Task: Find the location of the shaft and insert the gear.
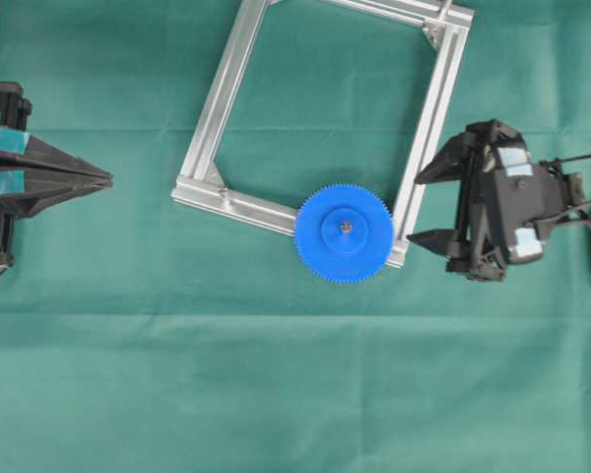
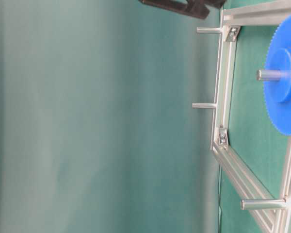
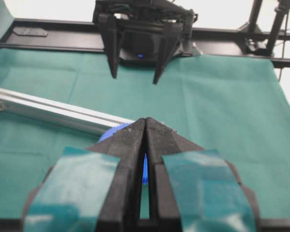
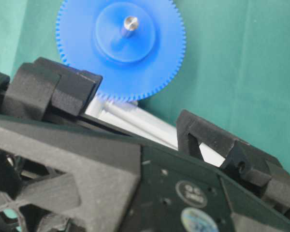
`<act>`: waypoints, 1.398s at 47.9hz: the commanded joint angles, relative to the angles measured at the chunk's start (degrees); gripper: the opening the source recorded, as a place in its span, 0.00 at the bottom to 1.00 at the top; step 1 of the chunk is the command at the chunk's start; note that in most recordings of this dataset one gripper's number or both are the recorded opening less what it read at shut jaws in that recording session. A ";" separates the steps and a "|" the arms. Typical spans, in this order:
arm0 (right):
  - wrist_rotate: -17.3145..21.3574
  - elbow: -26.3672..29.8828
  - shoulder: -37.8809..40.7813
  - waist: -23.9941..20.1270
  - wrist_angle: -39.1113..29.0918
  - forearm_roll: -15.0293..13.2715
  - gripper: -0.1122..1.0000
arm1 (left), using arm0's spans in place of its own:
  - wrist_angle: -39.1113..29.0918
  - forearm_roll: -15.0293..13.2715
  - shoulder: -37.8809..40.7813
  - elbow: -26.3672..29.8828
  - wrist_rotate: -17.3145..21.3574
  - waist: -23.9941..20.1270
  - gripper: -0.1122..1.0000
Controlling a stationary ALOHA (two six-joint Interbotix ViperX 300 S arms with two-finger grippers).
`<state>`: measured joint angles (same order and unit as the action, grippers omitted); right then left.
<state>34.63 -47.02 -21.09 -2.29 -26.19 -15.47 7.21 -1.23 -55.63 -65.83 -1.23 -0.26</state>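
- A green cloth (image 1: pixel 276 394) covers the whole table, with faint fold lines running across it.
- A square frame (image 1: pixel 212 113) of silver aluminium rails lies flat on the cloth near the far edge, turned a little askew; its far side runs out of the overhead view. Small brackets sit inside its corners, and the table-level view shows several short pegs standing up from its rails.
- The right gripper (image 1: pixel 424 209) hangs near the right edge of the cloth, just beside the frame's right rail and apart from it. Its two fingers are spread wide with nothing between them, and they point toward the frame.
- The left gripper (image 1: pixel 106 181) hangs high over the left edge of the cloth, well apart from the frame. Its fingers are pressed together to a point, with nothing between them.
- The blue gear (image 1: pixel 344 235) lies flat on the frame's near right corner, overlapping both rails that meet there, free of both grippers.
- The shaft (image 1: pixel 346 226) stands upright through the gear's centre hole, its silvery tip rising above the raised hub.
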 commanded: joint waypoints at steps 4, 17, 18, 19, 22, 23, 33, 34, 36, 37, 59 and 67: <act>0.09 -0.88 -2.11 -0.53 0.35 -0.09 0.85 | 0.26 -0.09 0.35 1.76 -0.09 -0.18 0.11; 0.09 -2.90 -3.52 -1.41 0.44 -0.09 0.85 | 0.26 -0.09 0.35 1.76 -0.09 -0.18 0.11; 0.09 -3.08 -3.52 -1.49 0.44 -0.09 0.85 | 0.26 -0.09 0.35 1.67 -0.09 -0.18 0.11; 0.09 -3.25 -3.60 -1.58 0.44 -0.09 0.85 | 0.26 -0.09 0.35 1.67 -0.09 -0.18 0.11; 0.09 -3.60 -3.78 -1.67 0.44 -0.09 0.85 | 0.26 -0.09 0.35 1.67 -0.09 -0.18 0.11; 0.09 -3.69 -3.87 -1.76 0.44 -0.09 0.85 | 0.35 -0.09 0.26 1.67 -0.09 -0.18 0.11; 0.09 -4.48 -4.57 -1.76 0.44 -0.09 0.85 | 0.35 -0.09 0.35 1.67 -0.09 -0.18 0.11; 0.00 -4.57 -4.66 -1.76 0.44 -0.09 0.85 | 0.26 -0.09 0.35 1.67 -0.09 -0.18 0.11; 0.09 -4.66 -4.75 -1.85 0.44 -0.09 0.85 | 0.26 -0.09 0.26 1.67 -0.09 -0.18 0.11; 0.09 -4.75 -4.83 -1.76 0.44 -0.09 0.85 | 0.35 -0.09 0.35 1.67 -0.09 -0.18 0.11; 0.09 -5.10 -4.83 -1.93 1.76 -0.09 0.85 | 0.09 -0.09 0.35 1.67 -0.09 -0.18 0.11; 0.09 -5.10 -4.75 -1.85 2.29 -0.09 0.85 | 0.00 -0.09 0.35 1.67 -0.09 -0.18 0.11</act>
<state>34.63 -52.73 -25.40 -4.04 -24.52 -15.47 6.94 -1.23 -55.63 -65.83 -1.23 -0.26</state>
